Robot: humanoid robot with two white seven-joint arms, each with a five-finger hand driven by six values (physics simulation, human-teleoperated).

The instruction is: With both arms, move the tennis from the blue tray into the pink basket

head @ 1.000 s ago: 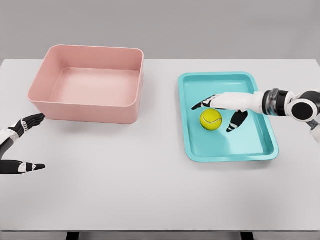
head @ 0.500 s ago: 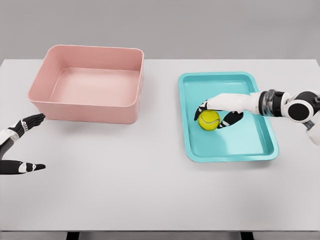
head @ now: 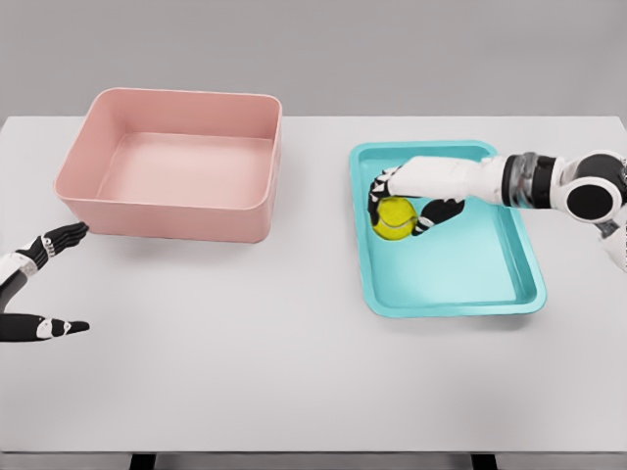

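A yellow tennis ball point(head: 394, 217) is held just above the left half of the blue tray point(head: 490, 294), and my right hand point(head: 400, 208) is shut on it, fingers curled over its top and thumb against its right side. The right arm reaches in from the right edge. The pink basket point(head: 157, 217) stands empty at the back left of the table. My left hand point(head: 49, 284) hovers at the left edge in front of the basket, open, with its fingers spread and nothing in it.
The white table point(head: 245, 343) carries only the basket and the tray. A strip of bare tabletop lies between the basket's right wall and the tray's left rim.
My right hand closed its fingers around the ball and shifted it left and slightly up within the tray. The left hand has not moved.
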